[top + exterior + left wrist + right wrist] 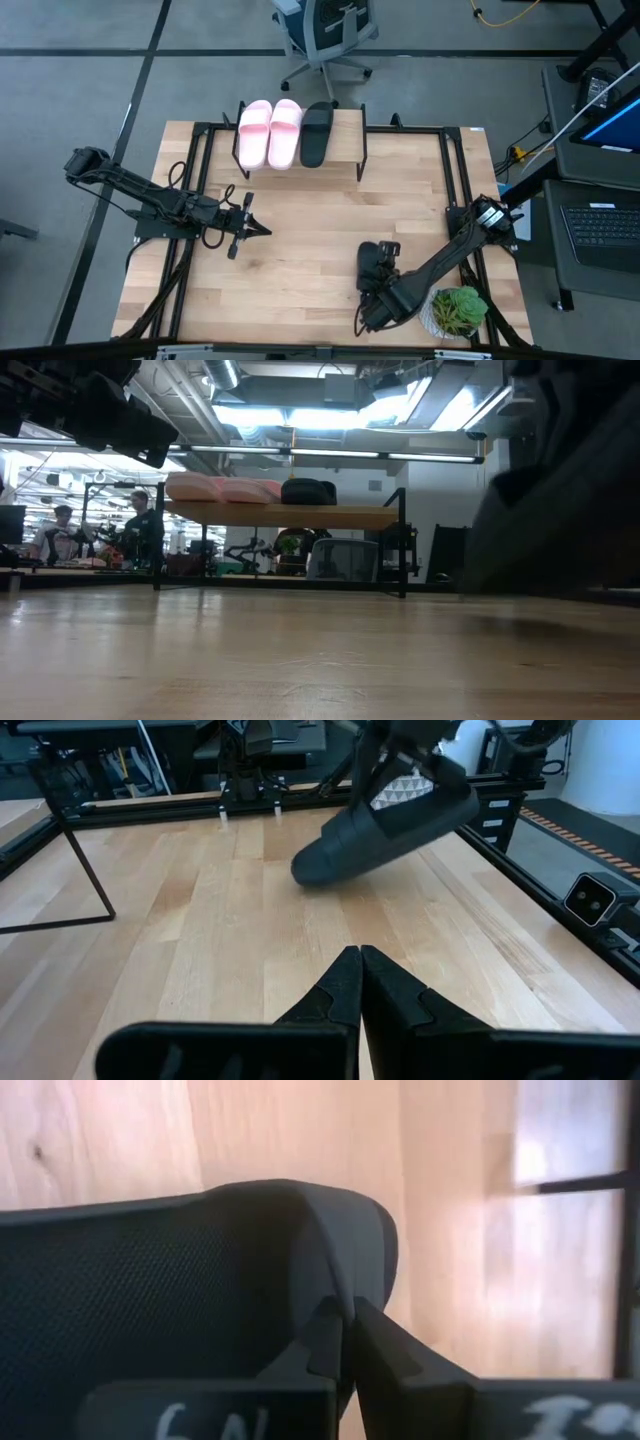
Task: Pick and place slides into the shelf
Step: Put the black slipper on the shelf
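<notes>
The shelf (pixel 300 150) stands at the table's far edge. Two pale pink slides (pixel 268 132) and one black slide (pixel 316 133) lie on its wooden top, and they also show in the low view as pink slides (pixel 222 488) and a black slide (pixel 308 491). My right gripper (pixel 348 1320) is shut on another black slide (pixel 385 830) over the near right part of the table (pixel 376 262). My left gripper (pixel 358 960) waits shut at the table's left (pixel 252 228), holding nothing and pointing toward that slide. My right gripper pinches a thin dark edge of the black slide (pixel 350 1270) between its two fingers, beside a mesh-textured surface. It comes at the slide from above, slanting down. The slide is tilted, one end (pixel 312 868) lower and close to the tabletop; whether that end touches, I cannot tell.
A small potted plant (pixel 458 310) stands at the near right corner, next to my right arm. Black frame rails (pixel 455 180) run along the table's sides. An office chair (pixel 325 35) stands beyond the far edge. People (pixel 140 525) show in the room behind.
</notes>
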